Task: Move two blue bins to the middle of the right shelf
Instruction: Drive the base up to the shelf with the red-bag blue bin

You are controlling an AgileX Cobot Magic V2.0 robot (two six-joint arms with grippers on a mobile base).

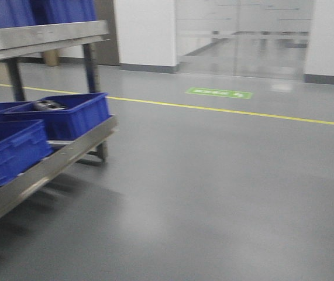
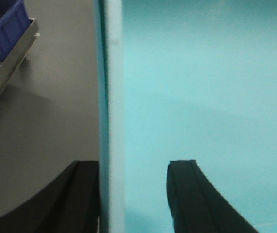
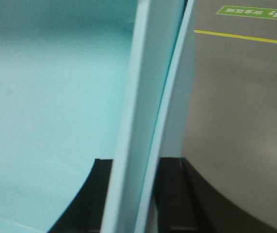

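**Bins Picked Up, Not Yet On The Shelf**

Start with the left claw (image 2: 134, 165): set narrow, one finger on each side of a wall of the pale blue bins (image 2: 211, 87). Outer finger touching the wall, a little gap beside the inner finger, so cannot tell about a tight pinch. Out past the outer finger, far ahead: a dark blue bin (image 2: 2, 29) on a metal shelf (image 2: 12, 58), well apart from the claw, with bare grey floor (image 2: 46, 126) between.

Move on to the right claw (image 3: 136, 162): squeezed onto the bin wall, no gap on either side. Looks like two thin walls there, one tucked inside the other, so likely both bins stacked together. Past its outer finger, far ahead: a yellow line (image 3: 245, 37) and a green floor sign (image 3: 252, 12).

Picking up looks done. Left to do: reaching the right shelf and setting both bins on its middle level. No such shelf beside either claw; cannot tell how far off.
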